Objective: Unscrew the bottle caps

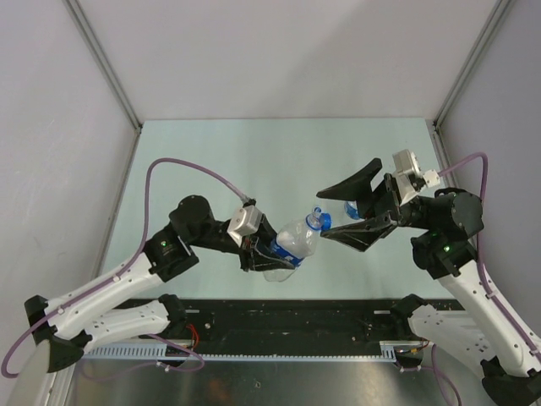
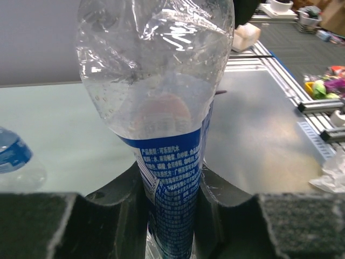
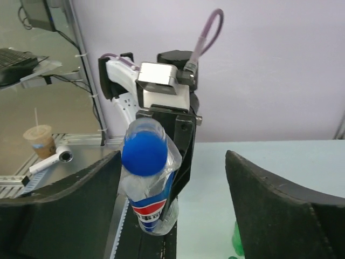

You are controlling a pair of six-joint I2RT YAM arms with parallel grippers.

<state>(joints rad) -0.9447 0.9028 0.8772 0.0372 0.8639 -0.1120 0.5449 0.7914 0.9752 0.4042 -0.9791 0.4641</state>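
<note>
My left gripper (image 1: 269, 250) is shut on the blue-labelled middle of a clear bottle (image 1: 292, 244), which it holds off the table, neck pointing right. The label is pinched narrow between the jaws, and the left wrist view shows the bottle (image 2: 161, 81) rising from that gripper (image 2: 172, 216). Its blue cap (image 1: 319, 220) sits on the neck. My right gripper (image 1: 325, 216) stands open around the cap. In the right wrist view the blue cap (image 3: 144, 154) lies close to the left finger (image 3: 70, 205), with a wide gap to the right finger (image 3: 280, 210) of the gripper (image 3: 172, 157).
A second clear bottle with a blue label (image 2: 12, 154) lies on the pale green table (image 1: 254, 161), partly hidden under my right gripper (image 1: 349, 208). A bit of a green bottle (image 3: 236, 243) shows low by the right finger. Grey walls enclose three sides.
</note>
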